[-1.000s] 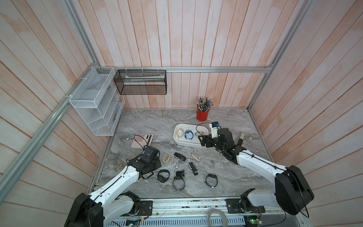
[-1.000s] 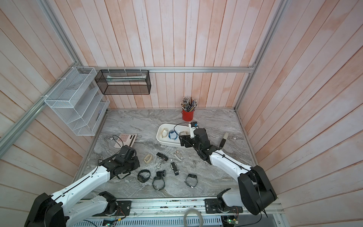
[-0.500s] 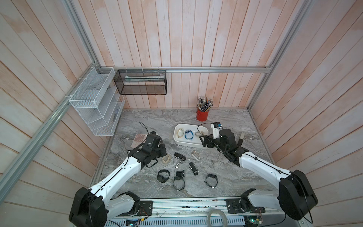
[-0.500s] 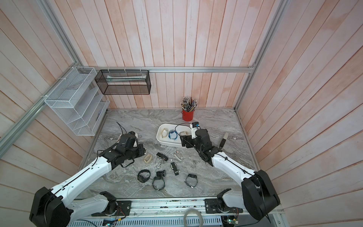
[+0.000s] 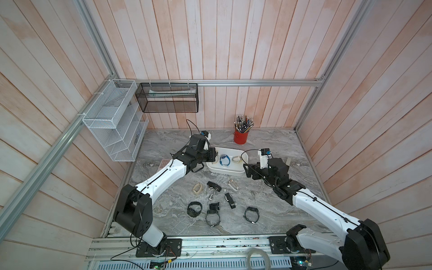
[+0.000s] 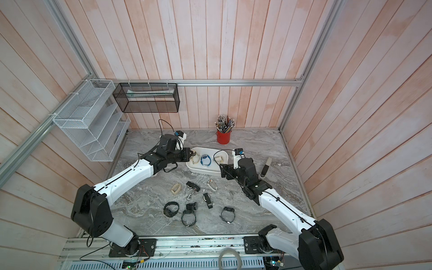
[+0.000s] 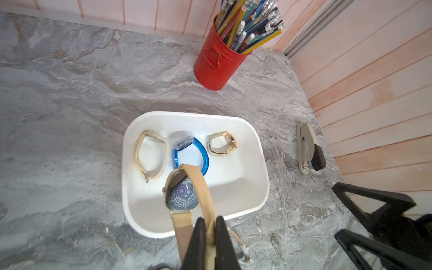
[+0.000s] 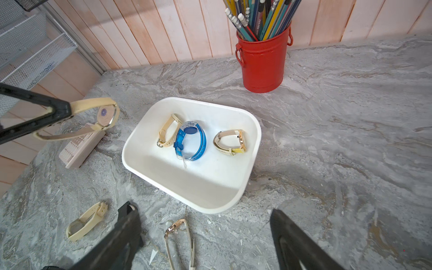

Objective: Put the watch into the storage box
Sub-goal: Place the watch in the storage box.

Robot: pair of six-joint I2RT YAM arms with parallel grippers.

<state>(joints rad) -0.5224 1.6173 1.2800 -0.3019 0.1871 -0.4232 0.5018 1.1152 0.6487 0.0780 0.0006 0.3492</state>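
L gripper (image 7: 210,222) clamps beige watch (image 7: 182,194) by strap at storage box (image 7: 194,119) rim. Box, ahead of gripper, holds 3 watches (image 7: 184,143). R gripper (image 8: 202,209) wide, empty, box just ahead.

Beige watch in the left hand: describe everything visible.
The beige watch has a tan, leather-like strap curved into a loop and a round, metal-rimmed case whose visible face carries a purple centre mark. The left hand is shut on the strap alone; the watch hangs in the air by the rim of the storage box.
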